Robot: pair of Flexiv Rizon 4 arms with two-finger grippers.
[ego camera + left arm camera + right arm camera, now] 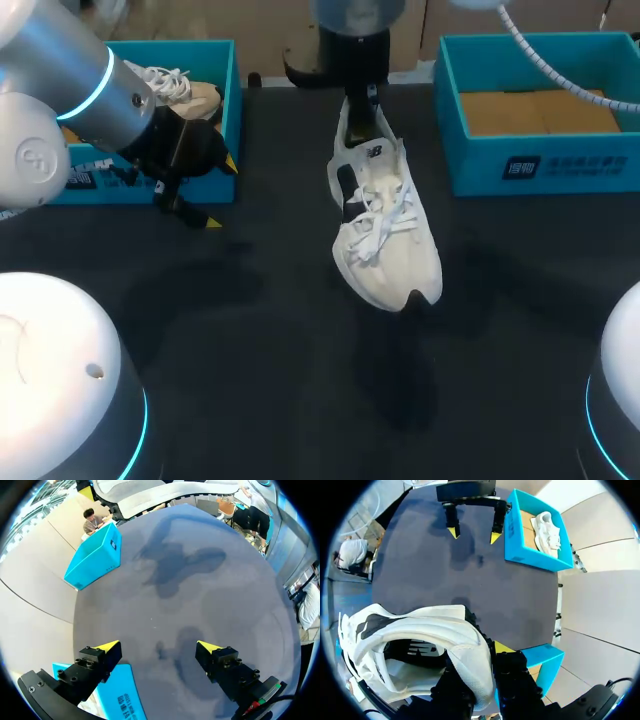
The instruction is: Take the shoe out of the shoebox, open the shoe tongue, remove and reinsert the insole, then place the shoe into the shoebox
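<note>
- My right gripper is clamped on the heel collar of the shoe. It holds the shoe in the air over the middle of the table, toe hanging toward 5 o'clock. That pinch on one soft wall is my only hold, so I reckon a quick move could swing the shoe or slip it free.
- My left gripper has its jaws open and empty. It sits at 10 o'clock beside the left box. On the way to the tongue, a finger could snag the laces and drag the shoe out of the right grip.
- Nothing braces the hanging shoe, so a pull on the tongue or insole may only twist it.
- The left box holds another shoe, while the right box at 2 o'clock looks empty. I could put the shoe back in the wrong one.
</note>
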